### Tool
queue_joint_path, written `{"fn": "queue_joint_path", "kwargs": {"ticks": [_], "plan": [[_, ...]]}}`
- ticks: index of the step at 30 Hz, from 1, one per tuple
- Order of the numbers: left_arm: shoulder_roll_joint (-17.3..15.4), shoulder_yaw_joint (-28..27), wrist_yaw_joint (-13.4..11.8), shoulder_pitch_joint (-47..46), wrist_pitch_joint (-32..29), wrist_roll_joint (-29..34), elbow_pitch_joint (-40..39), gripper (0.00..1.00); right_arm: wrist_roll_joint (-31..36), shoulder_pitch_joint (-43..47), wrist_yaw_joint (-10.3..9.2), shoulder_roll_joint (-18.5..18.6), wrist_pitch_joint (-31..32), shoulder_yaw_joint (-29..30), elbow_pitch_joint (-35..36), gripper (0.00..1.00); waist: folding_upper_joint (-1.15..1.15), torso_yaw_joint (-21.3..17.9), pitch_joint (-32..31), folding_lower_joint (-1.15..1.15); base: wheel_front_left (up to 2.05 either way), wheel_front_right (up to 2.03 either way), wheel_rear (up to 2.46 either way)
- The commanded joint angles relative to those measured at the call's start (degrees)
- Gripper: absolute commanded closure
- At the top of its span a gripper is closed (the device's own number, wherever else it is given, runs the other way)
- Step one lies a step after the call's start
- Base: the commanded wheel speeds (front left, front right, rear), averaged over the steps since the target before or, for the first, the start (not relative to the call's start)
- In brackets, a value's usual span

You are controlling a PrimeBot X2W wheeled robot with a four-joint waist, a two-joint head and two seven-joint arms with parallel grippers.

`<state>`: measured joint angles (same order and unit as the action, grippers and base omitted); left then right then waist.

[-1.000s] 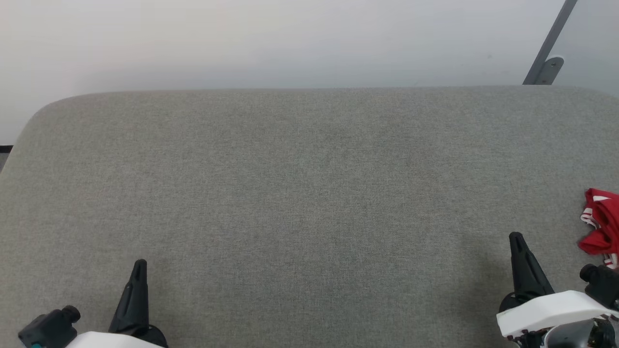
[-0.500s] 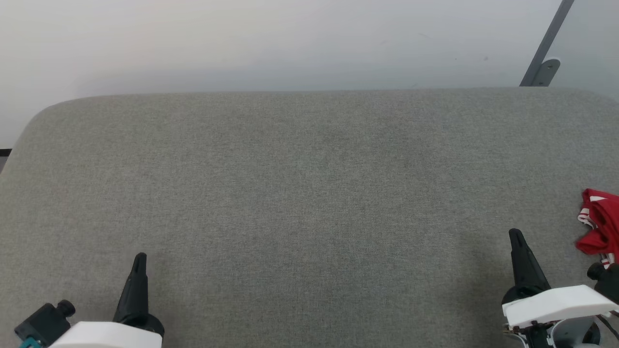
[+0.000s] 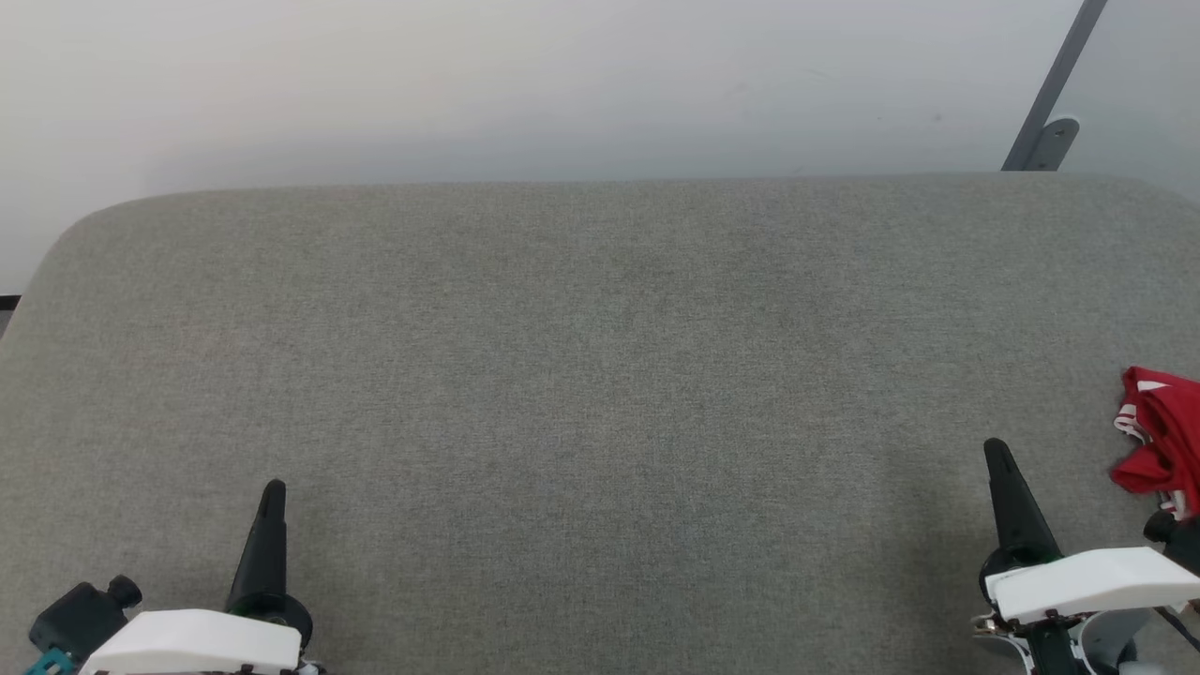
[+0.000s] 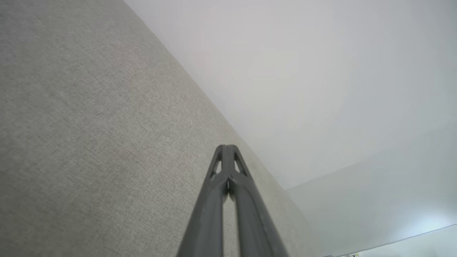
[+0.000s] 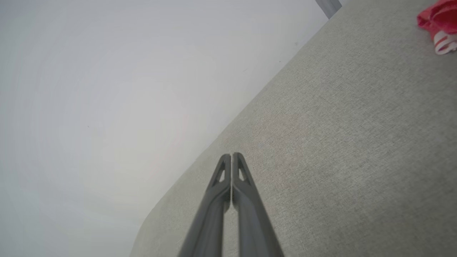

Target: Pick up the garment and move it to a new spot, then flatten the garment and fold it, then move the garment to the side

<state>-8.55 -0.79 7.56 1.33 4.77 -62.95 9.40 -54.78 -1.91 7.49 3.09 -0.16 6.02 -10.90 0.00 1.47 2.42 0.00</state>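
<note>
right of the right claw (image 3: 996, 450), pressed together like the left claw (image 3: 273, 491), lies a crumpled red-and-white cloth garment (image 3: 1159, 439); spread it first, pinch a raised fold.

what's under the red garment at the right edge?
The crumpled garment lies on the grey fabric surface. Anything beneath its folds is covered; the frame edge cuts it off.

Soft even light; faint shadows
</note>
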Motion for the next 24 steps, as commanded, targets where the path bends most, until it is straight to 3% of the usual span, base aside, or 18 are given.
{"fn": "queue_joint_path", "kwargs": {"ticks": [1, 24], "plan": [[0.0, -0.5, -0.1, -1.7, -0.5, -1.5, -0.3, 1.00, -1.8, -1.5, 0.01, 0.0, 0.4, 0.2, 0.5, 1.00, 0.00, 0.0, 0.0, 0.00, 0.00, 0.00, 0.00], [1.7, -2.0, -0.1, -4.1, -4.1, -12.6, 1.5, 1.00, -15.4, -2.7, 0.01, -0.1, 2.9, 0.4, -0.9, 1.00, 0.00, -0.5, -0.7, 0.00, 0.00, 0.00, 0.00]]}}
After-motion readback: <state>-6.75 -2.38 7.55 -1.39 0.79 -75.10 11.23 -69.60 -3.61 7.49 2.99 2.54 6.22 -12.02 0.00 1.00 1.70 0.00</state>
